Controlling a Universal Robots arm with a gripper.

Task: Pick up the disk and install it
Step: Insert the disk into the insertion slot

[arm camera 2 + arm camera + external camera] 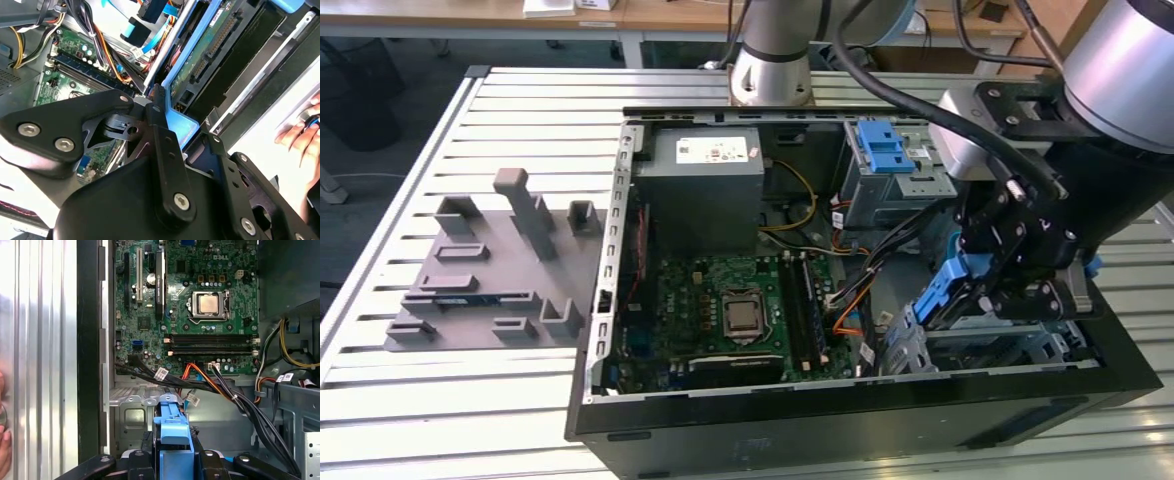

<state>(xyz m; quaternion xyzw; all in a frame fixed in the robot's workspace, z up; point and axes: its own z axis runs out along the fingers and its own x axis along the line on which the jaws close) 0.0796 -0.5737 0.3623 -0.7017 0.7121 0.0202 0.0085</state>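
The disk (942, 296) hangs on edge over the case's front corner at the exterior view's right, its blue rails showing. My gripper (977, 300) is opening around it, the black fingers (159, 107) close to a blue rail (181, 127). The second wrist view shows the disk's green circuit-board side (210, 45). In the first wrist view the disk's blue rail end (172, 432) sits between the finger bases, just above the metal drive cage (135, 415). The cage (987, 348) lies directly under the disk.
The open computer case (607, 300) holds a motherboard (734, 310), a grey power supply box (707, 175), a blue latch bracket (886, 150) and cable bundles (225, 390) close to the cage. A grey fixture (494, 270) lies on the slatted table. A person's hand (300, 132) is near.
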